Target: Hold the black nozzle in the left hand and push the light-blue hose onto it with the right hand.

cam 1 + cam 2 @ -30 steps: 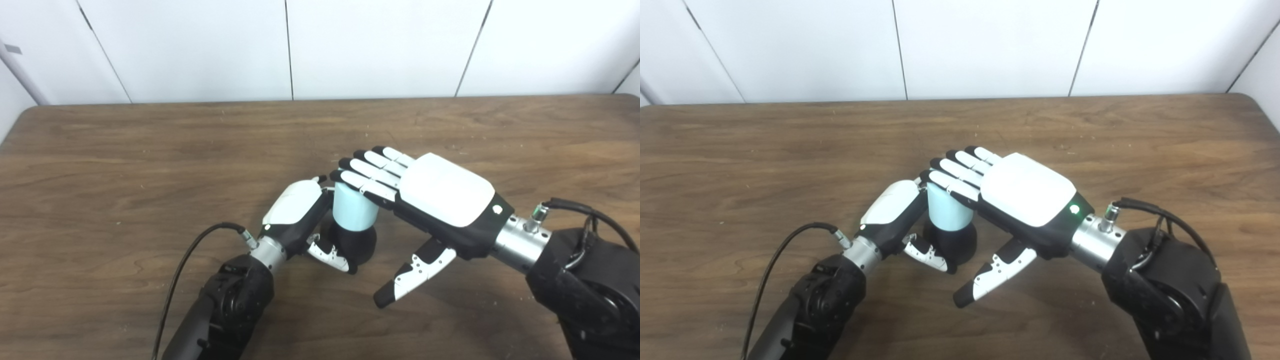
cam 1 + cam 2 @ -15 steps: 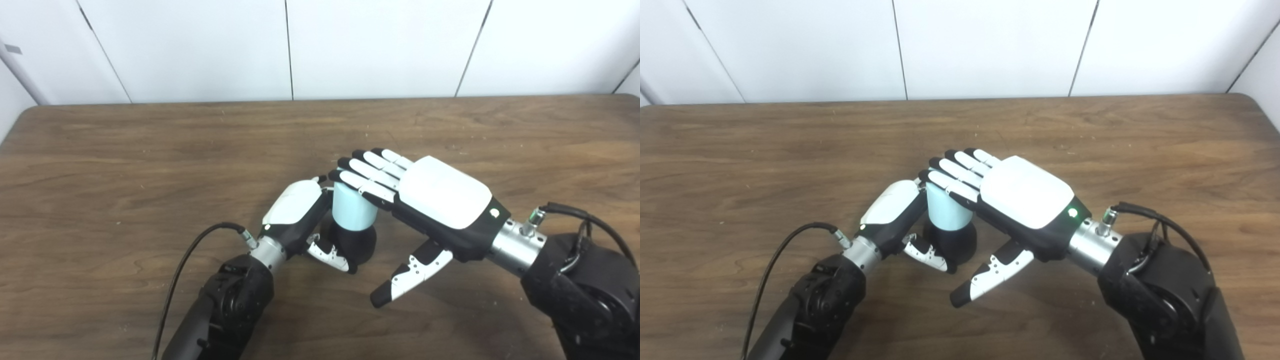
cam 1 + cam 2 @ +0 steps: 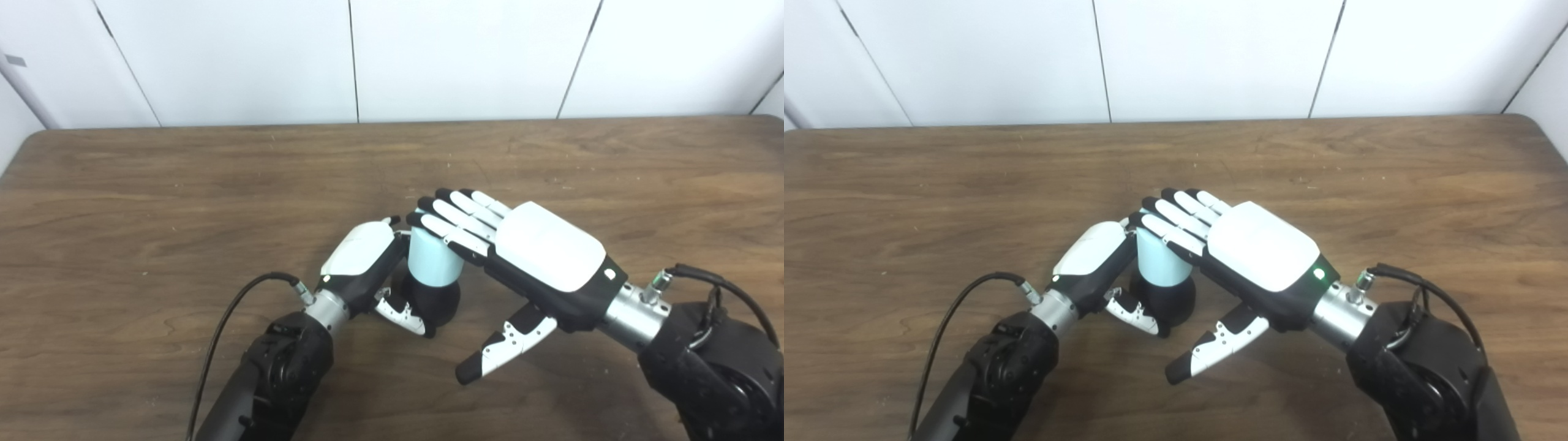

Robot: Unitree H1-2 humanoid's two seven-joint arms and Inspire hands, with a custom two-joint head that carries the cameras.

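The black nozzle (image 3: 432, 301) stands upright on the wooden table (image 3: 184, 202) with the light-blue hose (image 3: 431, 262) sitting on top of it. My left hand (image 3: 362, 260) is shut on the nozzle from the left, its thumb (image 3: 401, 313) curled round the black base. My right hand (image 3: 539, 257) is open and flat, palm down. Its fingers (image 3: 456, 217) rest on the top end of the hose and its thumb (image 3: 505, 345) hangs free below. The hose also shows in the right eye view (image 3: 1159, 262).
A black cable (image 3: 229, 318) loops from my left wrist over the table's near left. Another cable (image 3: 716, 278) arcs over my right wrist. White wall panels (image 3: 349, 61) stand behind the table's far edge.
My right hand has sunk slightly onto the hose top, and the hose and nozzle have hardly moved. My left hand has kept its hold.
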